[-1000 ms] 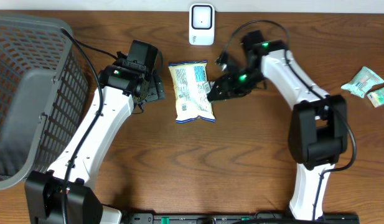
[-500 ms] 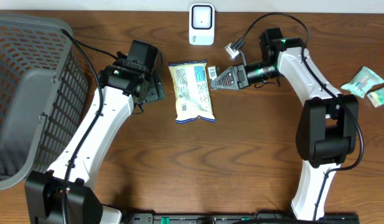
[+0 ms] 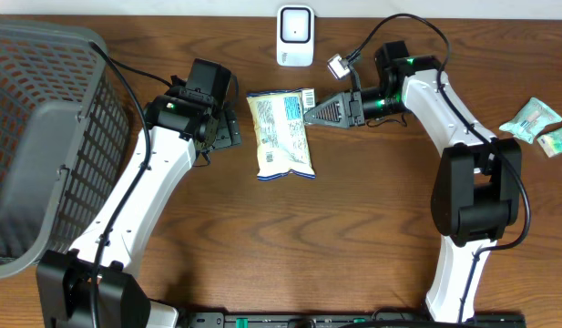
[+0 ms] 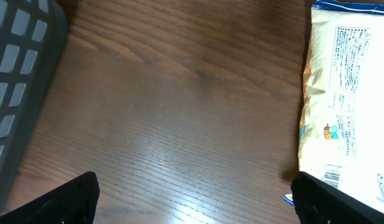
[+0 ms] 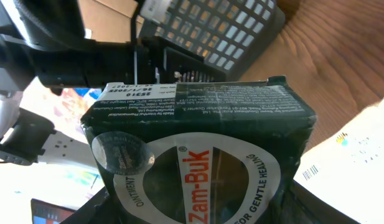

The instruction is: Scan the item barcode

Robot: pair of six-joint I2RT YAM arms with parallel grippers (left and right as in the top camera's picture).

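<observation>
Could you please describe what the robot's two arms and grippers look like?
The left arm and right arm are alike: smooth white links, boxy black joints, small green lights near the wrists. The left gripper and right gripper are black with two fingers. A thin black cable runs along each arm.

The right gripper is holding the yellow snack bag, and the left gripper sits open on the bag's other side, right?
Not quite. The right gripper holds a small dark Zam-Buk box, as the right wrist view shows plainly. The snack bag lies loose on the table. The rest is right: the left gripper sits open on the bag's other side.
</observation>
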